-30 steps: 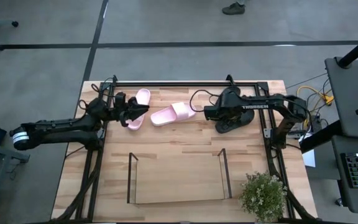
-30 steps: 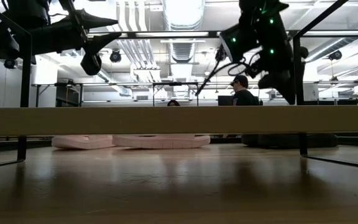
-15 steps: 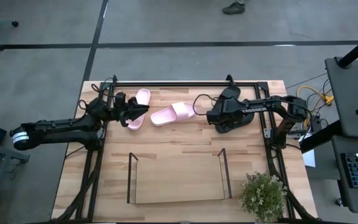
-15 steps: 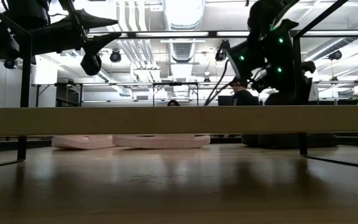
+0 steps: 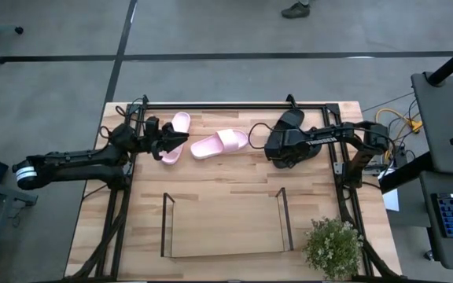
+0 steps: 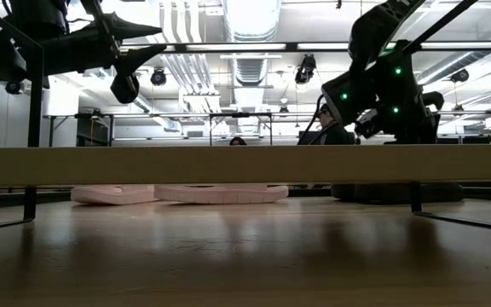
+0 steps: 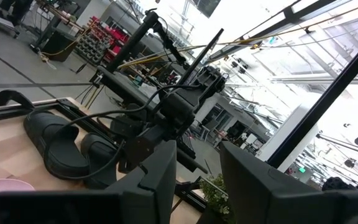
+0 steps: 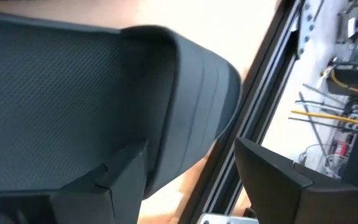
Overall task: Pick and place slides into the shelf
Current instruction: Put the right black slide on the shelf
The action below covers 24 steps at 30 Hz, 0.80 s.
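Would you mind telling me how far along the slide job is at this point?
Nothing looks done: the shelf holds no slides. In hand: the right gripper hangs over the two black slides at the table's far right, fingers open around a black strap. The left gripper hangs, holding nothing, above one pink slide; the second pink slide lies beside it. All four remain to be shelved.

Two dark arms — white lettering on right arm (image 5: 325,139), green lights, black cables.
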Motion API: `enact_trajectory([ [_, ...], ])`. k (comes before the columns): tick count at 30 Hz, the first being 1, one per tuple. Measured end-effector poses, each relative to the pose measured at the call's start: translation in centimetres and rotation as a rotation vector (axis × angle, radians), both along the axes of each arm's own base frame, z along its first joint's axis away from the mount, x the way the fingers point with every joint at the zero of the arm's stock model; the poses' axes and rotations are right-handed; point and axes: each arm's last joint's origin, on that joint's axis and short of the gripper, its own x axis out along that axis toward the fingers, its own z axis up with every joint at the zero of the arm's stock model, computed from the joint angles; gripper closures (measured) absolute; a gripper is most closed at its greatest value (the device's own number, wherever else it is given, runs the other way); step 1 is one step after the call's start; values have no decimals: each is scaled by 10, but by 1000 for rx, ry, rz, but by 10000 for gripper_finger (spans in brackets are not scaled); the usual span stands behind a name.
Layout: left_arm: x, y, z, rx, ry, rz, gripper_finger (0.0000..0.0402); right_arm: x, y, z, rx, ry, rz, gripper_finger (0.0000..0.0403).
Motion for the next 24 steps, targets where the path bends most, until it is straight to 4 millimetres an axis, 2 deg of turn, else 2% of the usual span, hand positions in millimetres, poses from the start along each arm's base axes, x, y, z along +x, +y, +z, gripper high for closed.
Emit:
enact_trajectory([
  [4,0,0,0,0,0,0,292,0,0,0,-19,0,1,183],
  [8,0,0,0,0,0,0,292,-3,-2,-3,-17,9,-5,211],
  [21,0,0,0,0,0,0,292,-6,-1,-6,37,31,9,372],
  [24,0,0,0,0,0,0,292,-6,-1,-6,54,39,25,389],
])
